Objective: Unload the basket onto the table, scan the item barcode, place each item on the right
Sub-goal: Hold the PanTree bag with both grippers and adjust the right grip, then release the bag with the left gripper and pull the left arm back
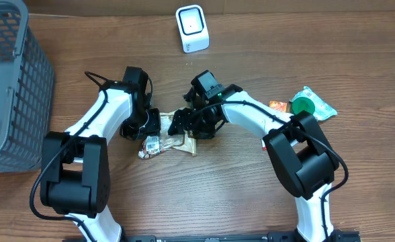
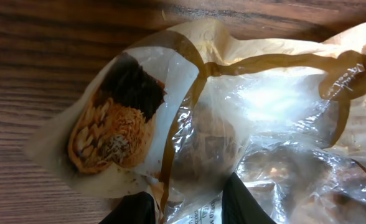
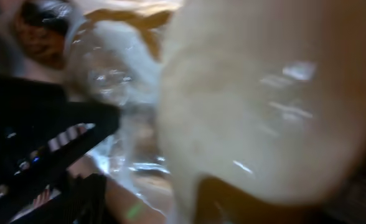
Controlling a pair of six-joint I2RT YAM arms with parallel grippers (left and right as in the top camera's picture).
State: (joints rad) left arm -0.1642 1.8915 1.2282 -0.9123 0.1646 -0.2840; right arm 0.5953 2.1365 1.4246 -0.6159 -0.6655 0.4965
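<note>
Close against both wrist lenses: snack packet point(image 2: 233, 118), lying mid-table, well to the near side of the white scanner point(image 1: 191, 28) at the far edge. Left gripper point(image 2: 188, 205) narrow, pinching the packet's film at its left end. Right gripper point(image 1: 185, 124) crowding the right end; wide or gripping, cannot tell. Risks: thin film slipping free or tearing under opposing pulls; creases leaving the barcode unreadable.

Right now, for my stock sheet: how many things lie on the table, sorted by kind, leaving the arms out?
Basket: 1
Scanner: 1
Snack packets: 3 (clear bag, green packet, orange packet, the last too small to be sure of)
Total: 5
</note>
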